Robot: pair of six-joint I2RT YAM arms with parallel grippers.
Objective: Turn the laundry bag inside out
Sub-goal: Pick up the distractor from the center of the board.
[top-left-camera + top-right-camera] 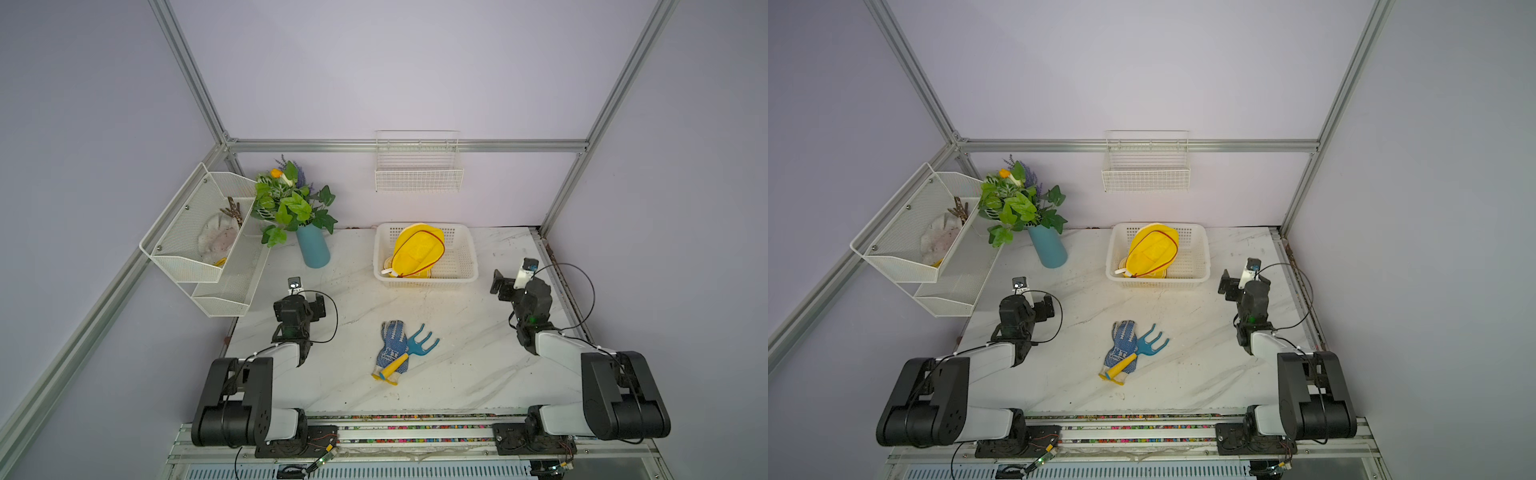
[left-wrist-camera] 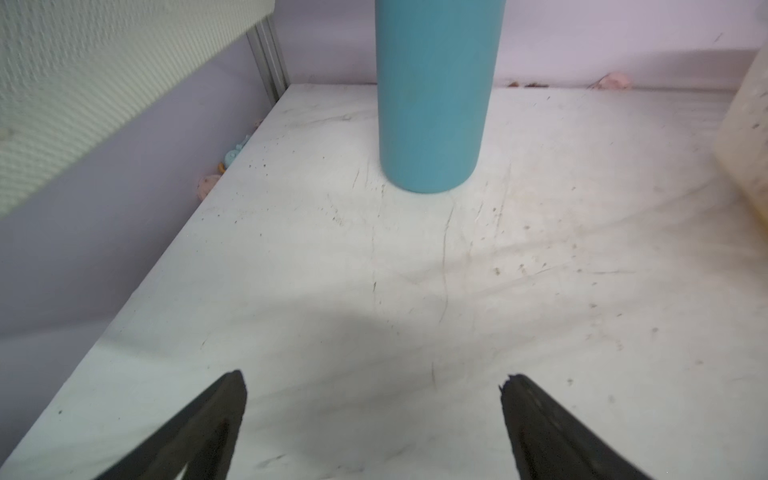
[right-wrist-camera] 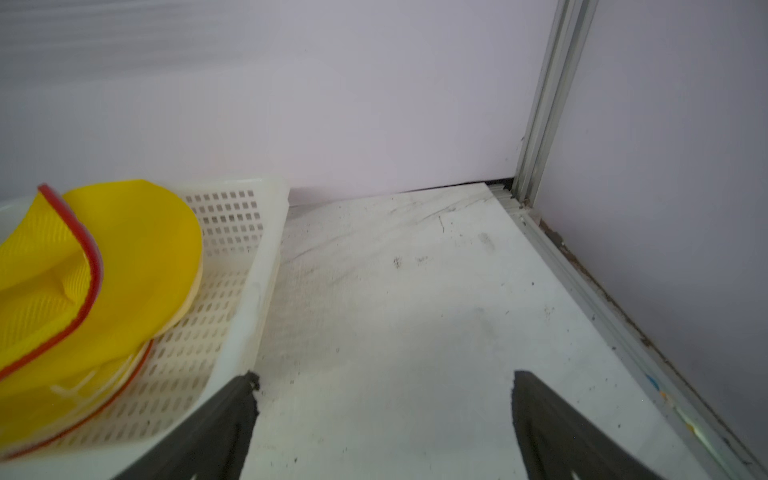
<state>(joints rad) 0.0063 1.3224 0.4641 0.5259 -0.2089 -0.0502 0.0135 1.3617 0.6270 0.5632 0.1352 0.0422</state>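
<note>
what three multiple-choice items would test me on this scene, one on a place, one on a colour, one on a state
1. Where does the bright yellow mesh laundry bag lie?
A. hung on the back wall
B. in the white perforated plastic basket
C. on the floor

2. What colour is the tall cylindrical vase?
A. red
B. black
C. blue

3. How do the left gripper and the right gripper stand?
A. fingers of both spread, nothing between them
B. both shut on the bag
C. left open, right shut

Answers:
1 B, since both top views show the bag resting inside the basket's walls.
2 C, since the vase body is plain blue in the top views and the left wrist view.
3 A, since each wrist view shows two fingers wide apart over bare tabletop.
</note>
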